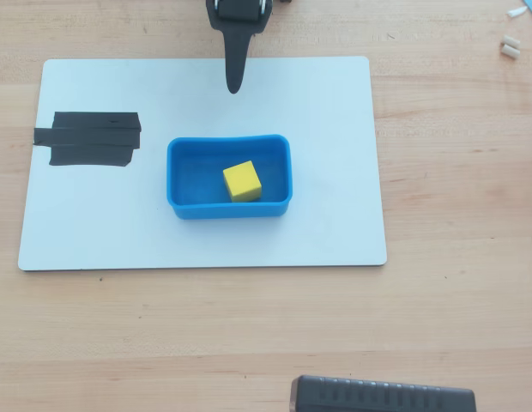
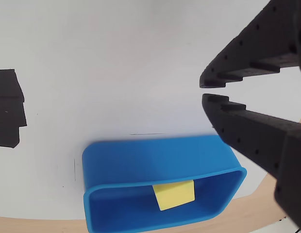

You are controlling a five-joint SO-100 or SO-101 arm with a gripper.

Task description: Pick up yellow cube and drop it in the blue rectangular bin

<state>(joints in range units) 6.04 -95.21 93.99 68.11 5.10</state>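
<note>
The yellow cube (image 1: 242,181) lies inside the blue rectangular bin (image 1: 184,163), right of its middle, in the overhead view. The bin stands on a white board (image 1: 335,103). The wrist view shows the cube (image 2: 175,195) on the bin's floor behind the bin's near wall (image 2: 155,155). My gripper (image 1: 234,84) is at the board's far edge, apart from the bin and above the board. In the wrist view the gripper (image 2: 203,91) comes in from the right, its black fingers (image 2: 247,124) nearly touching at the tips, with nothing between them.
Black tape strips (image 1: 88,139) are stuck on the board's left part; they also show in the wrist view (image 2: 7,107). A dark ribbed object (image 1: 382,396) lies at the wooden table's near edge. Small white bits (image 1: 510,47) lie at the far right.
</note>
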